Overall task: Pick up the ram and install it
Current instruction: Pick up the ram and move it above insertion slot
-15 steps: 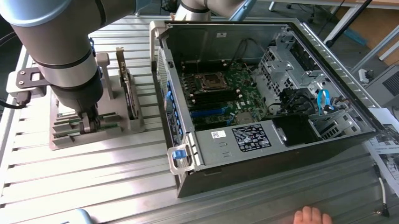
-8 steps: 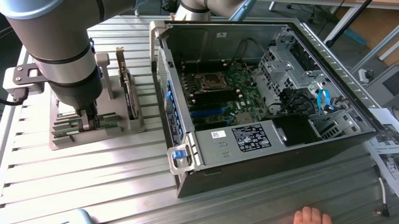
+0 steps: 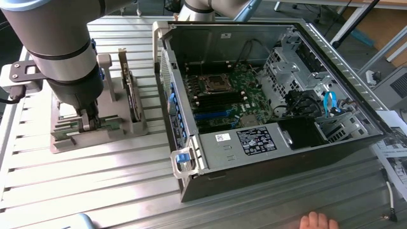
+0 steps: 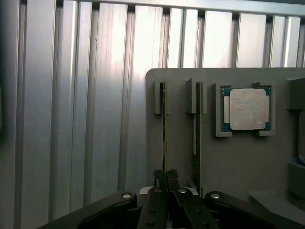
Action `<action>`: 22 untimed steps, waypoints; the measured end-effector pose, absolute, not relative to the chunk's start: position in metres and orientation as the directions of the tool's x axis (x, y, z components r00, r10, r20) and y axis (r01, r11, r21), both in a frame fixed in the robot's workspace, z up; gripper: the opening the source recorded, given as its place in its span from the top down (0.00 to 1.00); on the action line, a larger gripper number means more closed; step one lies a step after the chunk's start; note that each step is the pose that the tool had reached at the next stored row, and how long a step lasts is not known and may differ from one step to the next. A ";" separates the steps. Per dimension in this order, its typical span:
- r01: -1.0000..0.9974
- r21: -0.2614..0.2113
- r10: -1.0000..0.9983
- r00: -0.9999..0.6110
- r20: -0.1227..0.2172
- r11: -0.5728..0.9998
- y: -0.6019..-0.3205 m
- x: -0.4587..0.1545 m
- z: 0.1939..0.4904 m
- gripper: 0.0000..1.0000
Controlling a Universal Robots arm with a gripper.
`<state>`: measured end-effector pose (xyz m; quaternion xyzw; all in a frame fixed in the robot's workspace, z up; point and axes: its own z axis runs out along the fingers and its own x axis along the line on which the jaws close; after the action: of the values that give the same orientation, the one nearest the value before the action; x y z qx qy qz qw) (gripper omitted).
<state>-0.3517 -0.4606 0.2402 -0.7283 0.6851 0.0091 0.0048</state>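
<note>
The pincer [image 4: 166,175] is narrow, its fingers pinched on the top edge of the ram [image 4: 164,129]. The ram stands on edge in a slot of the grey holder [image 4: 228,162], its long axis running straight away from the fingers. A second stick [image 4: 197,129] stands just beside it. In the exterior view the holder lies at nine o'clock from the open computer case [image 3: 210,43]. The wrist view adds the processor chip [image 4: 247,109].

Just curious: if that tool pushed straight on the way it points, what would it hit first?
Probably the grey holder: the tool grips the ram that stands in it.
</note>
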 end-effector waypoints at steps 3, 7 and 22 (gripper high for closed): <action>-0.998 0.006 -0.998 0.061 -0.020 -0.061 -0.461 -0.352 0.245 0.88; -0.998 0.006 -0.998 0.061 -0.020 -0.061 -0.461 -0.351 0.250 0.88; -0.998 0.006 -0.998 0.061 -0.020 -0.061 -0.461 -0.351 0.268 0.88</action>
<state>-0.3511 -0.4606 0.2681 -0.7283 0.6851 0.0091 0.0048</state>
